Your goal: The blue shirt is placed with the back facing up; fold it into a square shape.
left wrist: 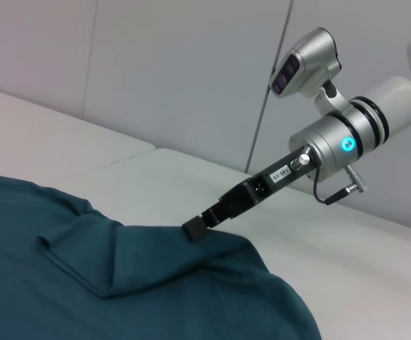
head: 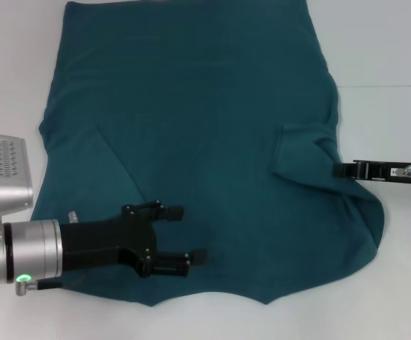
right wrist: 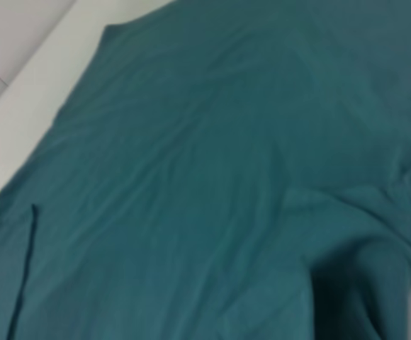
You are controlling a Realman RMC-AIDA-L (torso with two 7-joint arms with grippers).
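Teal-blue shirt (head: 191, 142) is spread flat, plain side up, over the white bench (head: 383, 42), and it covers most of it. Nearest the robot, the left tool (head: 188, 234) hovers over the shirt's near neckline area with its fingers spread apart, not holding anything. Farther out on the right side, the right tool (head: 339, 169) sits at the folded-in sleeve edge, tip against the fabric; can't tell if it's pinching it.
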